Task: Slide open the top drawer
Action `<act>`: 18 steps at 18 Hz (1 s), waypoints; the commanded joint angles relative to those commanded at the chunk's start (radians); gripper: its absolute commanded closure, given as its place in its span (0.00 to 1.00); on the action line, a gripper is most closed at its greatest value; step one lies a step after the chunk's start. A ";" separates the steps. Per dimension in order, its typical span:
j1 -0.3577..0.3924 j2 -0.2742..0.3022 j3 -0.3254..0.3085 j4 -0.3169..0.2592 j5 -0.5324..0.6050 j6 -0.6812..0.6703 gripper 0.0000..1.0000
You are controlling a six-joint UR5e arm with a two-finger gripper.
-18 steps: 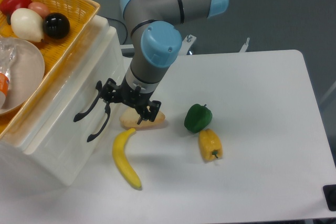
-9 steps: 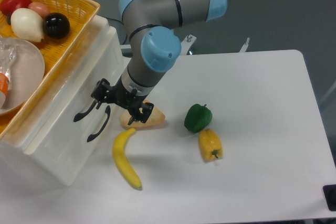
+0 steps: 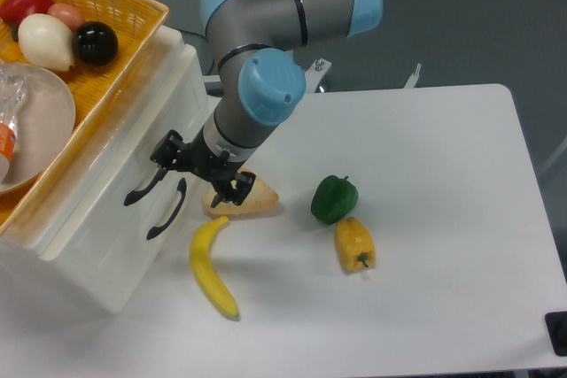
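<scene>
The top drawer [image 3: 104, 170] is the upper glossy white front of the white cabinet [image 3: 84, 245] at the left, and it sits pushed in. Its curved black handle [image 3: 142, 188] runs diagonally, with the lower drawer's matching handle [image 3: 166, 210] just beside it. My gripper [image 3: 190, 179] hangs right in front of the handles' upper ends, its black fingers [image 3: 163, 151] spread open. One finger overlaps the top end of the top drawer's handle; whether it touches is not clear. Nothing is held.
A yellow banana [image 3: 213, 267] lies by the cabinet front, with a piece of bread [image 3: 252, 196] under the wrist. A green pepper [image 3: 334, 198] and a yellow pepper [image 3: 354, 243] lie to the right. A wicker basket [image 3: 133, 42] with produce and a bowl [image 3: 40, 121] sits on the cabinet.
The gripper has moved slightly left, having already been at the drawer handles. The drawer and the items on the table have not moved.
</scene>
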 joint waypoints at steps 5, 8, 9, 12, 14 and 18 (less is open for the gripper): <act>-0.003 0.000 0.000 -0.006 0.000 0.008 0.00; -0.009 0.000 0.000 -0.018 0.002 0.008 0.00; -0.012 0.000 0.000 -0.022 0.002 0.008 0.00; -0.014 0.000 0.000 -0.023 0.002 0.008 0.00; -0.015 -0.002 -0.002 -0.022 0.002 0.008 0.00; -0.020 -0.008 0.000 -0.022 0.003 0.008 0.00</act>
